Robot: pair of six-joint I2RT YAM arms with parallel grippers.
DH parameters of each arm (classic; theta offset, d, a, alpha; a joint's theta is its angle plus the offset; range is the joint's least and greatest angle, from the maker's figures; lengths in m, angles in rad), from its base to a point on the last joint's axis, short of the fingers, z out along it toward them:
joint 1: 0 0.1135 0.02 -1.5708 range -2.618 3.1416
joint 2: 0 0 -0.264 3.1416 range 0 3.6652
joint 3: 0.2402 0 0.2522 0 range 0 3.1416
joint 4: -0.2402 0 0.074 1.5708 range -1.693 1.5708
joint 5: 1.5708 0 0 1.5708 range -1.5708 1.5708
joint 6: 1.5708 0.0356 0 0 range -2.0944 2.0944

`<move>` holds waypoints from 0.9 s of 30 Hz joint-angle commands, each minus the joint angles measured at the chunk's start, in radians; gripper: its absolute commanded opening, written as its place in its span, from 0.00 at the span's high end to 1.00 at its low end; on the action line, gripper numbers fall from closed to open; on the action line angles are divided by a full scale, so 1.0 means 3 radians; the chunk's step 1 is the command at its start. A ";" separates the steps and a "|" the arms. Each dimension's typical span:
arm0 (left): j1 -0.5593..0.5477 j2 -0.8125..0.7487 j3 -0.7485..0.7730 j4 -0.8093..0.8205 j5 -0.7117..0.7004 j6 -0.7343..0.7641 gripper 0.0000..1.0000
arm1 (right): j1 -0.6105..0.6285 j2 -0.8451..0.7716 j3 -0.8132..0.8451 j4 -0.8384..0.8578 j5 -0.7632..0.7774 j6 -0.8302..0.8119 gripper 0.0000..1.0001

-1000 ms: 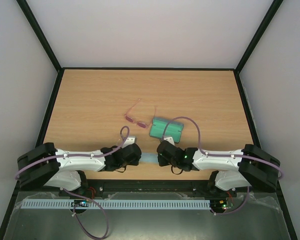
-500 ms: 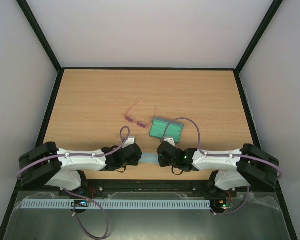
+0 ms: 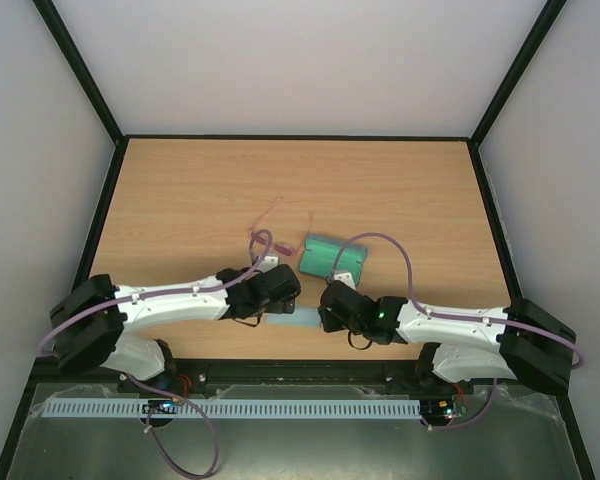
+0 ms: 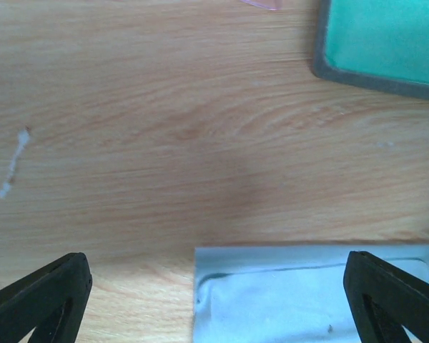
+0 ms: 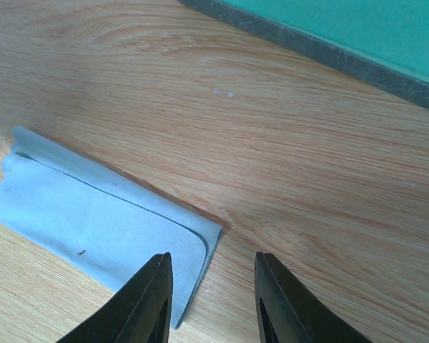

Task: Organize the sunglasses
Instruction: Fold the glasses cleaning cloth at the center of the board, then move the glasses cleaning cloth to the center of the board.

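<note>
The left gripper (image 4: 216, 283) hangs spread wide over the cloth (image 4: 307, 296), the sunglasses (image 3: 256, 236) lie just beyond it near the case (image 3: 332, 257), light, thin-framed and likely fragile, best pinched at the bridge, while the right gripper (image 5: 211, 289) has its fingers slightly parted, empty.

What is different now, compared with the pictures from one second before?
The left gripper has opened wide, and its arm has reached forward toward the sunglasses. The right gripper has opened partly, almost in place. Neither holds the folded light blue cloth, which lies flat on the table. The sunglasses and the teal case stayed where they were.
</note>
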 commanded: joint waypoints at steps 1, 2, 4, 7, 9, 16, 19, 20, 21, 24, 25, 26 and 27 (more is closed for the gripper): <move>0.0069 0.0346 0.0395 -0.0785 -0.0219 0.0167 0.01 | 0.0026 -0.0079 0.0139 -0.0279 0.0089 -0.0049 0.65; 0.0069 0.0444 0.0508 -0.0940 -0.0295 0.0165 0.01 | 0.0026 -0.0086 0.0151 -0.0290 0.0075 -0.0042 0.65; 0.0077 0.0612 0.0667 -0.1149 -0.0395 0.0171 0.01 | 0.0025 -0.0090 0.0165 -0.0312 0.0047 -0.0030 0.64; 0.0077 0.0690 0.0803 -0.1288 -0.0491 0.0173 0.01 | 0.0024 -0.0082 0.0193 -0.0355 0.0014 -0.0005 0.64; 0.0075 0.0739 0.0919 -0.1455 -0.0641 0.0127 0.01 | 0.0024 -0.0079 0.0216 -0.0384 -0.0001 0.0013 0.64; 0.0340 -0.0036 0.0357 -0.0597 -0.0058 0.0357 0.01 | 0.0026 0.0034 0.0327 -0.0412 -0.0157 0.0187 0.63; 0.0618 -0.0602 -0.0211 -0.0035 0.0422 0.0417 0.01 | 0.0024 0.0065 0.0329 -0.0395 -0.0199 0.0320 0.63; 0.0681 -0.0717 -0.0319 0.0024 0.0478 0.0421 0.01 | 0.0023 0.0070 0.0316 -0.0372 -0.0214 0.0361 0.63; 0.0731 -0.0806 -0.0387 0.0053 0.0525 0.0428 0.01 | 0.0027 0.0080 0.0308 -0.0340 -0.0244 0.0406 0.63; 0.0817 -0.1019 -0.0544 0.0151 0.0661 0.0432 0.01 | 0.0028 0.0123 0.0286 -0.0284 -0.0268 0.0478 0.63; 0.0837 -0.1067 -0.0593 0.0192 0.0707 0.0428 0.01 | 0.0029 0.0142 0.0286 -0.0284 -0.0268 0.0493 0.63; 0.0863 -0.1103 -0.0643 0.0244 0.0781 0.0423 0.01 | 0.0030 0.0170 0.0291 -0.0295 -0.0264 0.0511 0.63; 0.0899 -0.1135 -0.0706 0.0309 0.0858 0.0415 0.01 | 0.0028 0.0210 0.0287 -0.0299 -0.0272 0.0529 0.64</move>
